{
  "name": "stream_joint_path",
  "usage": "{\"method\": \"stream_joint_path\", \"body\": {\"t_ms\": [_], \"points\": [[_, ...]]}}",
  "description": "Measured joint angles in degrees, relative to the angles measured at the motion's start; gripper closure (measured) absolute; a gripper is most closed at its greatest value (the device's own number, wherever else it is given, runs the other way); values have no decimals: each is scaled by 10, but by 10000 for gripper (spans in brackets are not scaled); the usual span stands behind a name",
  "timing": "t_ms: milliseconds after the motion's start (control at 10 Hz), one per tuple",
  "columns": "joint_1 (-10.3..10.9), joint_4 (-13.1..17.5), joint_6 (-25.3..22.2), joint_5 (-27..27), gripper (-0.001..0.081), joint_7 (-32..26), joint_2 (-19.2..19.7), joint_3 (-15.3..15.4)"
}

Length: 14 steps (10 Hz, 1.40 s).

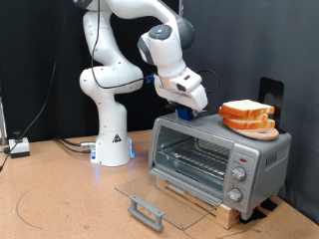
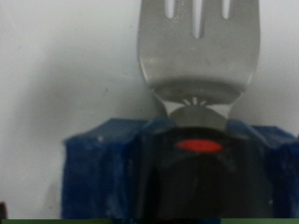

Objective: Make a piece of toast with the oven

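The silver oven (image 1: 261,157) stands on a wooden base, its glass door (image 1: 159,194) dropped open and flat, the wire rack (image 1: 194,157) bare inside. Several slices of toast (image 1: 245,112) are stacked on a round wooden board on the oven's roof, at the exterior view's right. My gripper (image 1: 188,108) hangs low over the roof's other end. The wrist view is filled by a metal fork-like utensil (image 2: 196,47) with a black handle and red dot (image 2: 200,146), lying between my blue fingers (image 2: 93,173). My fingers show there on both sides of the handle.
The arm's white base (image 1: 113,139) stands on the table at the exterior view's left, with cables (image 1: 75,145) beside it. A black stand (image 1: 269,96) rises behind the toast. The door handle (image 1: 146,210) juts out toward the table's front.
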Motion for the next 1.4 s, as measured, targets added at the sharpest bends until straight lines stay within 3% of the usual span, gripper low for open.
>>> {"method": "stream_joint_path", "body": {"t_ms": [100, 700, 900, 1000, 1100, 1400], "points": [[0, 0, 0, 0, 9, 0, 0, 0], [1, 0, -7, 1, -2, -3, 0, 0], [0, 0, -7, 2, 258, -2, 0, 0], [0, 0, -7, 2, 258, -2, 0, -1], [0, 0, -7, 2, 324, -2, 0, -2], [-1, 2, -10, 9, 324, -2, 0, -11]]}}
